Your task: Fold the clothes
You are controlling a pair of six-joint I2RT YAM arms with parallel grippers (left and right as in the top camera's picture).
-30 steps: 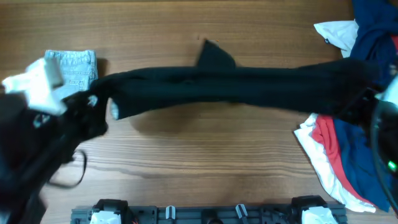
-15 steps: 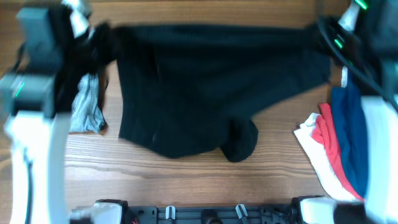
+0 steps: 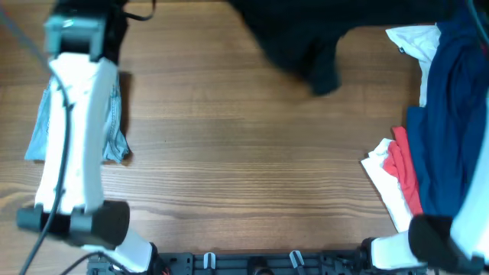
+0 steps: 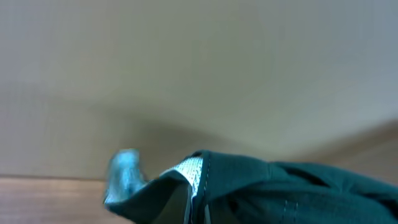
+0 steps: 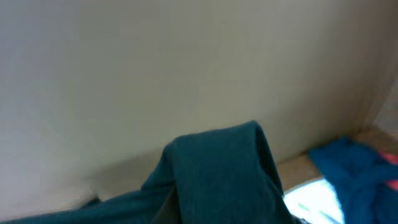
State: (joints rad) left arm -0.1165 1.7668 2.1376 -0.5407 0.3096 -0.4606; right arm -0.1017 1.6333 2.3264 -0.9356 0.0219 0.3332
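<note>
Clothes (image 3: 298, 38), limp soft black fabric, run off the top edge above the wood-grain bench (image 3: 244, 153); both pincers grip the fabric.

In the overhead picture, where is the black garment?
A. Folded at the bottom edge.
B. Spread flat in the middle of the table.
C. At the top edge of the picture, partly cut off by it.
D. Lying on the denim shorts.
C: the black garment shows only along the top edge, cut off by the frame, well apart from the denim shorts at the left.
</note>
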